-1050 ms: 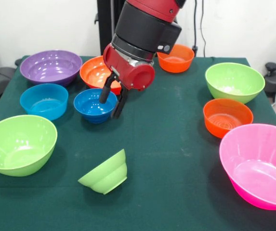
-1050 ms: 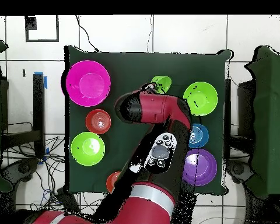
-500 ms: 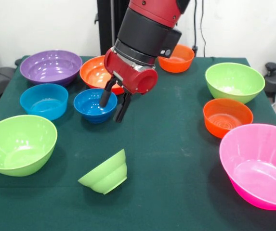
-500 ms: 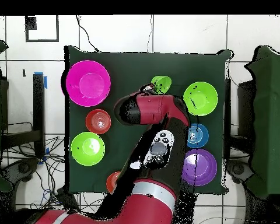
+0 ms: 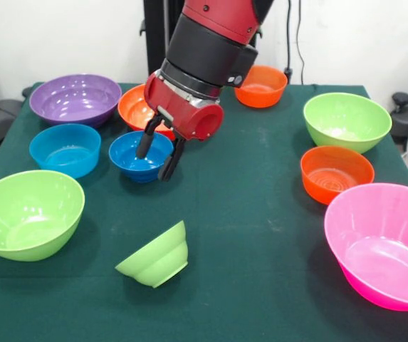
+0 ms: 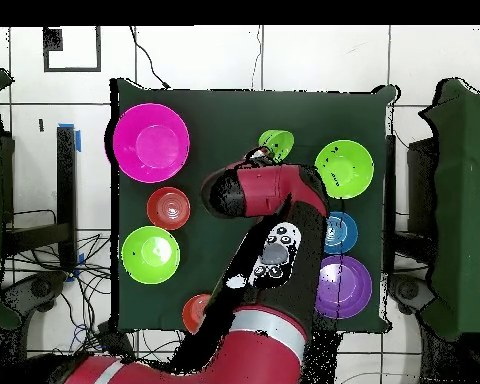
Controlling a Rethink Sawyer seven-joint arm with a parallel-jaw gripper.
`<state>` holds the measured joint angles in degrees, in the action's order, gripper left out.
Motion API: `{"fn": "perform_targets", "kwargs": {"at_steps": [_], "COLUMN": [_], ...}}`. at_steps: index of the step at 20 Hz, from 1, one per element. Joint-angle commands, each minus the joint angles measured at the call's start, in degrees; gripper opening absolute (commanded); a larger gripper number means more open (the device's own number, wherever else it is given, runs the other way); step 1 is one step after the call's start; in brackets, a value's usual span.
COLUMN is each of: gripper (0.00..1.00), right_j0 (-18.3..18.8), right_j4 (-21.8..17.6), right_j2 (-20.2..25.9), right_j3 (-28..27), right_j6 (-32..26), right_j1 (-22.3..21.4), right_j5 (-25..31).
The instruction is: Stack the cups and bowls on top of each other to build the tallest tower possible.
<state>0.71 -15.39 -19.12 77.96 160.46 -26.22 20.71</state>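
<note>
My gripper [image 5: 154, 164] is open, its fingers pointing down near the tipped small lime green bowl. Both fingers are high above the table. A small lime green bowl [image 5: 157, 256] [image 6: 276, 144] lies tipped on its side near the front. An orange bowl [image 5: 134, 107] sits partly hidden behind the wrist. Every bowl I see stands singly, and no tower is in view. In the overhead view the arm [image 6: 264, 190] hides the gripper.
Around the green table stand a purple bowl [image 5: 75, 98], a medium blue bowl [image 5: 65, 148], a large lime bowl [image 5: 27, 212], a pink bowl [image 5: 382, 242], orange bowls [image 5: 335, 173] [image 5: 260, 85] and another lime bowl [image 5: 346, 120].
The gripper has shifted a little to the left in the front view, still high above the table. No bowl has moved.
</note>
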Motion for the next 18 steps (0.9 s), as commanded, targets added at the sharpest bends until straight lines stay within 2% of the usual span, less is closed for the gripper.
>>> {"fn": "perform_targets", "kwargs": {"at_steps": [1,10,18], "gripper": [1.00,1.00,1.00], "right_j0": [3.0,4.0,4.6], "right_j4": [-6.2,-5.4,-4.0], "right_j2": [7.9,7.9,9.4], "right_j3": [-0.4,-6.3,-7.2], "right_j6": [-8.5,-6.7,-6.9], "right_j1": [3.1,6.8,5.8], "right_j5": [-4.8,-1.8,0.5]}}
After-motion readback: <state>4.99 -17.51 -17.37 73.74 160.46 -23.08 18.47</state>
